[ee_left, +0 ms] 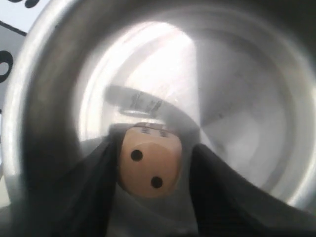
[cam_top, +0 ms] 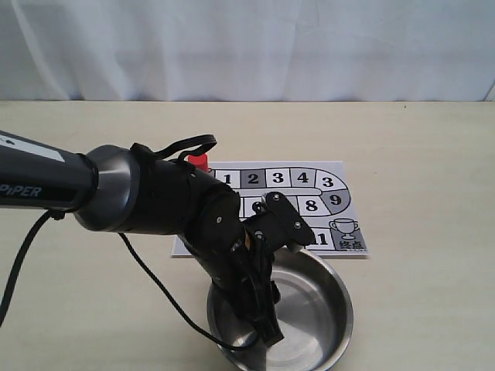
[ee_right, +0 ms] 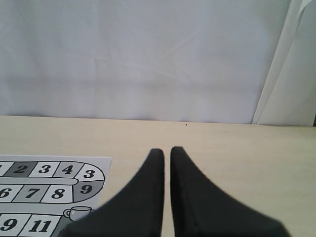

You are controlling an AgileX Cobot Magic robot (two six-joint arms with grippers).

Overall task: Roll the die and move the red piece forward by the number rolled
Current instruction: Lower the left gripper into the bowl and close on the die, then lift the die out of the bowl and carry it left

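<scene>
The die (ee_left: 149, 168), a pale beige cube with two dark pips facing the camera, lies on the floor of the steel bowl (ee_left: 44, 98). My left gripper (ee_left: 154, 150) reaches down into the bowl (cam_top: 340, 294) with its jaws either side of the die. One finger (ee_left: 94, 182) is against the die, while the other finger (ee_left: 222, 187) stands a little clear of it. In the exterior view the left gripper (cam_top: 267, 325) hides the die. The red piece (cam_top: 199, 162) stands upright at the board's start end, partly behind the arm. My right gripper (ee_right: 167, 150) is shut and holds nothing.
The numbered paper game board (cam_top: 309, 182) lies flat just behind the bowl, and its curved end with the trophy square also shows in the right wrist view (ee_right: 49, 177). A black cable (cam_top: 155, 286) hangs from the left arm over the table.
</scene>
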